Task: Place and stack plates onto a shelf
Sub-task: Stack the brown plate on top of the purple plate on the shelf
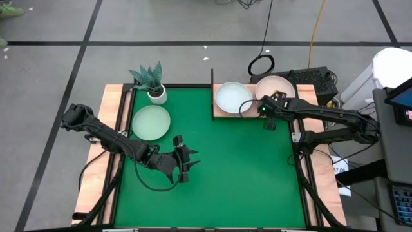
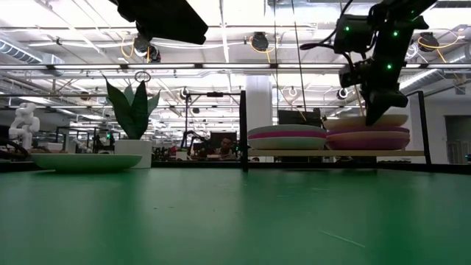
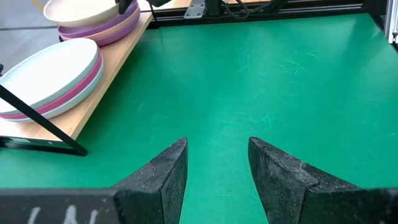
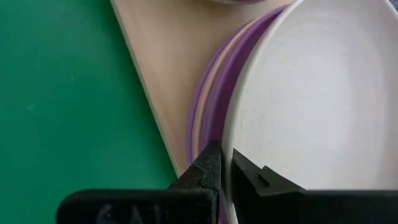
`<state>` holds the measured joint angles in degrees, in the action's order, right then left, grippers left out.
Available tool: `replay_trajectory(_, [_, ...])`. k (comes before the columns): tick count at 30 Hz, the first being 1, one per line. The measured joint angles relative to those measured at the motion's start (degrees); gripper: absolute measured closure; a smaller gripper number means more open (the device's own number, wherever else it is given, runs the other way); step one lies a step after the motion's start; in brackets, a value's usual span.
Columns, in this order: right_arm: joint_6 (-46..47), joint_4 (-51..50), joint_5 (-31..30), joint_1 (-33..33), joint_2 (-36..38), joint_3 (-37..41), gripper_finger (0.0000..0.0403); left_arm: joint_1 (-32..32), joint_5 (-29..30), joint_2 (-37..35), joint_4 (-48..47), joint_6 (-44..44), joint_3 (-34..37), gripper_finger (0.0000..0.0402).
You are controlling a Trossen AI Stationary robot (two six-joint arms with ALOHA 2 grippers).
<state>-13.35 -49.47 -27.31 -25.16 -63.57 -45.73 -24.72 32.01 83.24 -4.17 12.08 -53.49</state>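
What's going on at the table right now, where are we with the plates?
The right gripper is at the right-hand stack on the wooden shelf, its fingers pinched shut on the rim of the top beige plate. A second stack, topped by a pale plate, sits on the shelf's left half. One mint plate lies alone on the green mat near the potted plant. The left gripper hovers open mid-mat, holding nothing.

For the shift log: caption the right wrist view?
Right gripper pinches the beige plate's rim atop the purple stack.
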Motion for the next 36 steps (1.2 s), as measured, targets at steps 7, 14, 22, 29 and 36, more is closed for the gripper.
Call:
replay_trajectory(7, [-0.8, 0.7, 0.0, -1.5, 0.3, 0.0, 0.0399, 0.3, 0.0, 0.0, 0.9, -0.5, 0.0, 0.0227])
replay_trajectory(14, [-1.8, 2.3, 0.2, -2.9, 0.3, 0.0, 0.0391, 0.3, 0.0, 0.0, 1.0, -0.5, 0.0, 0.0227])
replay_trajectory(22, [-2.8, 3.0, 0.3, -4.7, 0.3, 0.0, 0.0375, 0.3, 0.0, 0.0, 1.0, -0.5, 0.0, 0.0227])
replay_trajectory(29, [-2.8, 3.0, 0.3, -4.9, 0.3, 0.0, 0.0362, 0.3, 0.0, 0.0, 1.0, -0.5, 0.0, 0.0227])
replay_trajectory(36, [-2.5, 3.6, 0.3, -4.9, 0.3, 0.0, 0.0327, 0.3, 0.0, 0.0, 1.0, -0.5, 0.0, 0.0227])
